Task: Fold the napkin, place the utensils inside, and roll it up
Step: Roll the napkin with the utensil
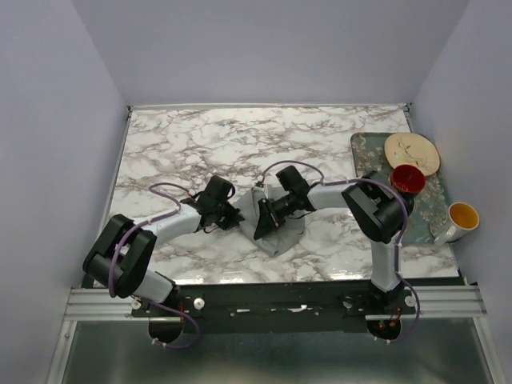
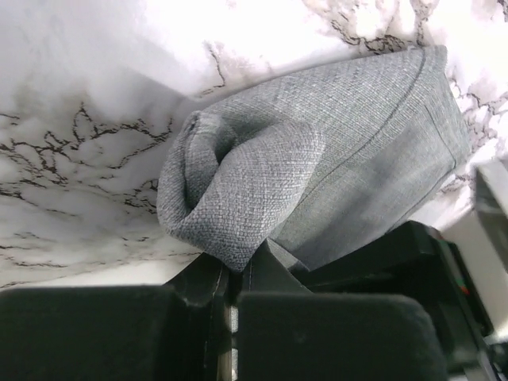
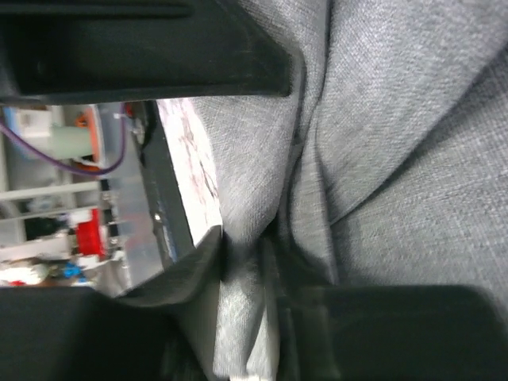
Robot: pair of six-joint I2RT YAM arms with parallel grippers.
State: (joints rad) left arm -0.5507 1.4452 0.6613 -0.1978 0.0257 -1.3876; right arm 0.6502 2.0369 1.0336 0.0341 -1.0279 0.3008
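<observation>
Now the napkin [image 1: 282,234] lies bunched and partly rolled near the middle of the marble tabletop [image 1: 200,144], a little toward the near edge and well apart from the patterned tray [image 1: 366,156] on the right. In the top view its long axis runs roughly from the far side toward the near side, leaning slightly. In the left wrist view one end of the roll shows as a loose spiral of grey cloth. The utensils I cannot see in any view; whether they are inside the cloth I cannot tell. The left fingers [image 2: 202,290] are pressed together and appear to pinch the lower layer of the cloth just under that spiral end, so they meet the napkin from its left side. The right fingers [image 3: 190,274] come from the right side and sit over the middle of the bundle. They stand a little apart with a narrow fold of cloth between them, and I cannot tell if they press it or only surround it. Both pairs touch the napkin, so neither is the nearer one. In my judgement the roll is loose and not finished, and the next move depends on turning the cloth across its long axis, away from the left fingers.
</observation>
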